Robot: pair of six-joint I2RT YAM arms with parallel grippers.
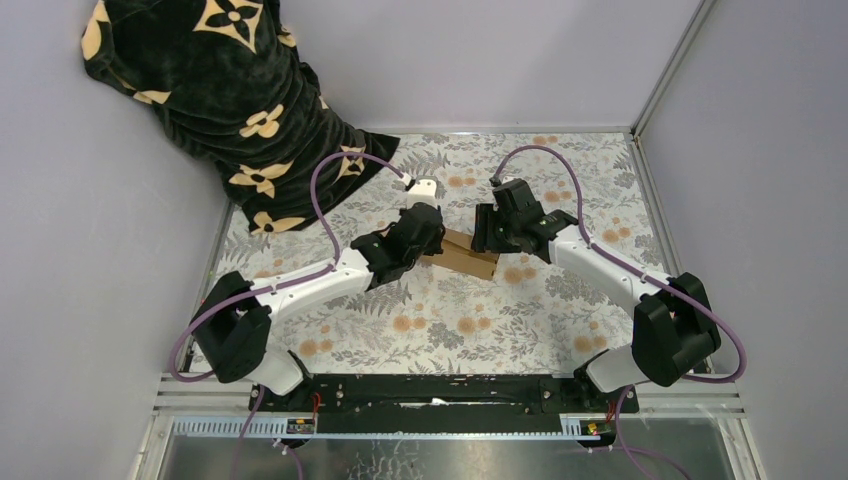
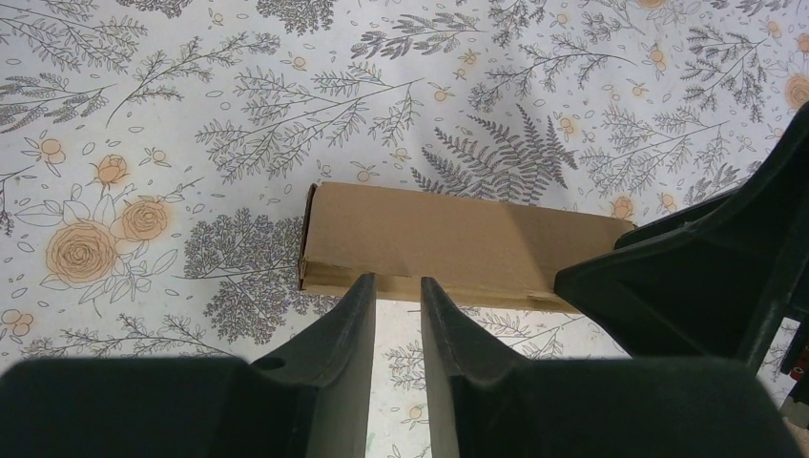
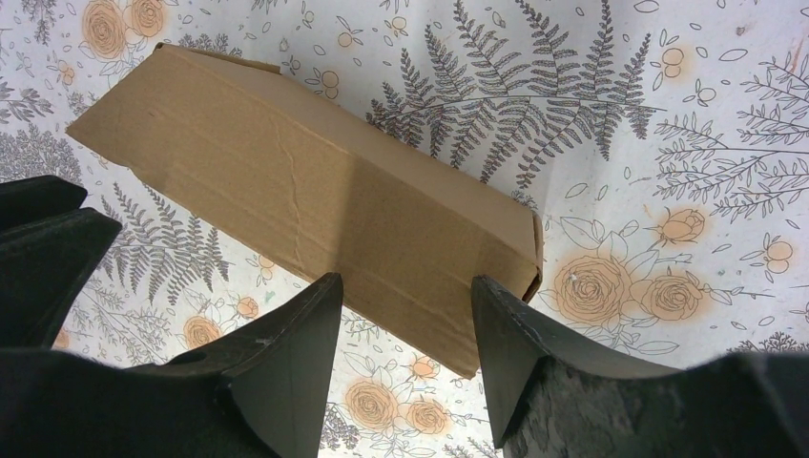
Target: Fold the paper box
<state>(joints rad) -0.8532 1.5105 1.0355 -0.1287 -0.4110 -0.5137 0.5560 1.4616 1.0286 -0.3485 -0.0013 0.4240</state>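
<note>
Paper box (image 1: 468, 255) lies mid-counter (image 1: 450, 330), between our arms. Left hand (image 2: 396, 281) narrowly parted, empty, tips at its edge. Right hand (image 3: 405, 286) spread, released. We reckon it's light, stiff, crushable: pinch its long sides gently.

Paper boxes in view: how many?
1. The paper box lies on the floral tablecloth, between the left gripper and the right gripper. The black patterned fabric at the far left corner could hide others.
</note>
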